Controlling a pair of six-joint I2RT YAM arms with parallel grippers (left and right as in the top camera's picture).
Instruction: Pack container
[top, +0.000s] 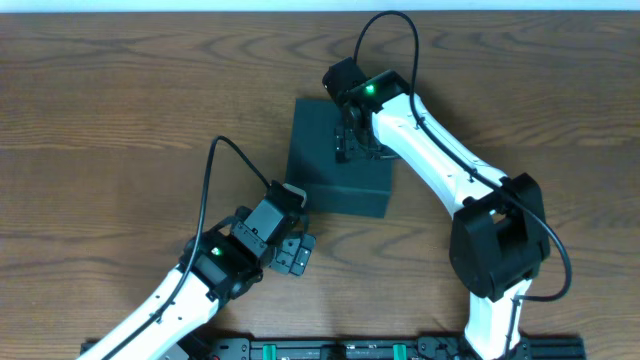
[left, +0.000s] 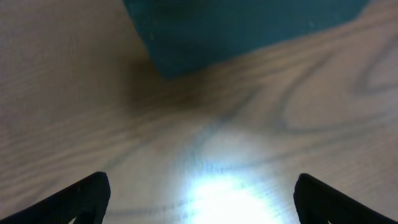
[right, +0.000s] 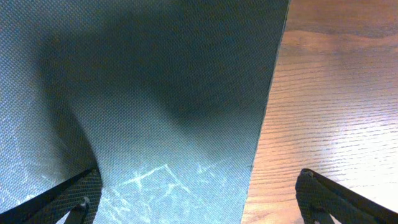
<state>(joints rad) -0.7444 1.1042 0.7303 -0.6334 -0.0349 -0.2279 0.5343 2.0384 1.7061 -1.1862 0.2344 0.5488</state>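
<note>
The container (top: 320, 175) sits mid-table on the wood-grain table (top: 120, 100), turned a little askew with its lid down flat, and both arms are right on it. The right gripper (top: 352, 140) hangs over the far half of the lid, jaws spread wide with nothing between them; its wrist view is filled with finely textured dark card, and bare wood shows past the box's right edge. The left gripper (top: 297, 252) is low at the box's near-left corner, just beside it but apart from it, also gaping and empty. That corner looms at the top of its wrist view. As for handling, this looks like a light, stiff cardboard box with a matte, grippy weave, not slippery, though the walls and flap would likely dent under a hard pinch. It looks far too broad to straddle, so the place to take hold is probably a free edge of the hinged flap, with the other arm steadying a side wall so the box doesn't skate across the wood. Which edge is the hinge cannot be told. Nothing to pack shows in any view. The only clutter is the black cables (top: 395, 25) arching off each arm and the right arm itself over the lid.
</note>
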